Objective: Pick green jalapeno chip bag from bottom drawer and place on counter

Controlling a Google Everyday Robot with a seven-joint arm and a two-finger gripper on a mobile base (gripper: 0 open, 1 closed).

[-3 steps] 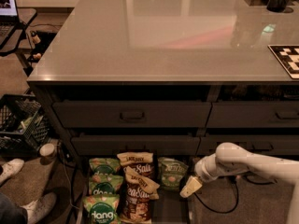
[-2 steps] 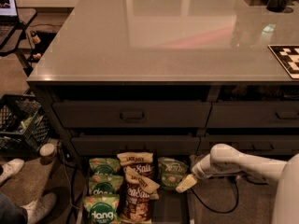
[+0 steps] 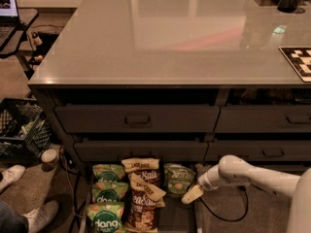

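The green jalapeno chip bag (image 3: 178,179) is a small dull-green bag with a pale top band and a round emblem. It lies at the right side of the open bottom drawer (image 3: 181,217). My gripper (image 3: 191,195) comes in from the right on a white arm and sits at the bag's lower right corner, just above the drawer's right rail. The counter (image 3: 165,38) is the wide glossy grey top above the cabinet.
Brighter green "dang" bags (image 3: 106,212) and brown "Sea Salt" bags (image 3: 143,191) fill the drawer's left and middle. Closed upper drawers (image 3: 137,119) sit above. A black crate (image 3: 19,127) and a person's feet (image 3: 29,212) are at left. A checkered board (image 3: 299,59) lies on the counter's right.
My gripper has moved slightly down, still at the lower right corner of the green jalapeno chip bag. The bags have not moved.
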